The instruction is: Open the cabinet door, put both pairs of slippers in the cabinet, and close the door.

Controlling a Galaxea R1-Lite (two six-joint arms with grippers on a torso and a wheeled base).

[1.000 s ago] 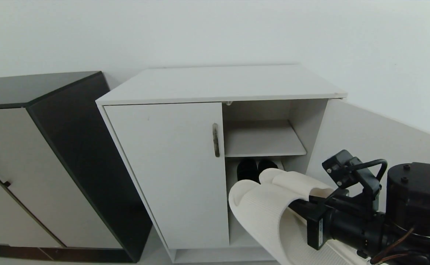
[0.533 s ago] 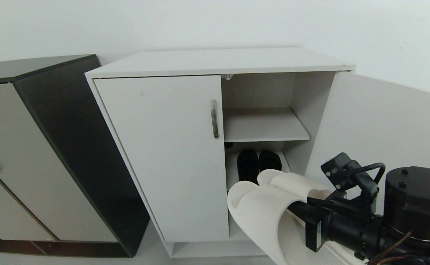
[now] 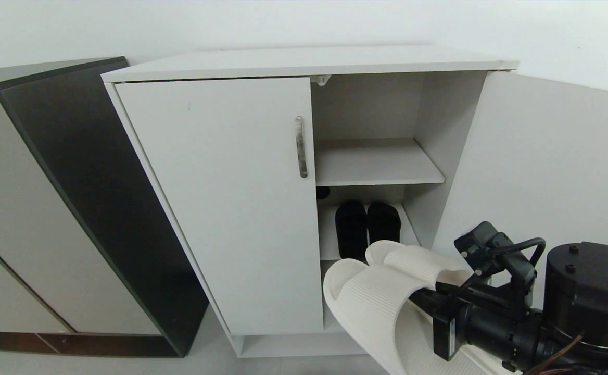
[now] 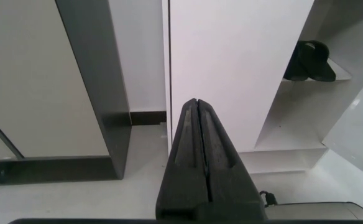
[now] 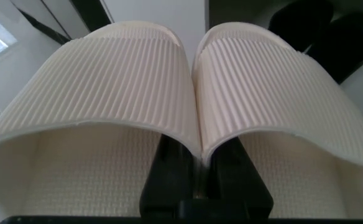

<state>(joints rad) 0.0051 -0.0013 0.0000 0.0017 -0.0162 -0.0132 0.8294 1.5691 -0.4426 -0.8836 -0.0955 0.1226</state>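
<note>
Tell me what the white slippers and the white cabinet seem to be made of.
White slippers: probably soft foam or rubber, matte; the straps show fine moulded ribs. White cabinet: likely laminated board, smooth matte finish, judging by its thin flat panels.

White cabinet [image 3: 309,58] on floor [image 3: 127,365]; lower shelf [image 3: 327,239] carries black slippers [image 3: 351,229], side by side.

The white slippers [image 3: 366,302] run off the bottom edge and hide the near ends of the black slippers [image 3: 351,226]; dark bit [image 3: 323,192] behind the door [image 3: 220,198], unidentifiable.
</note>
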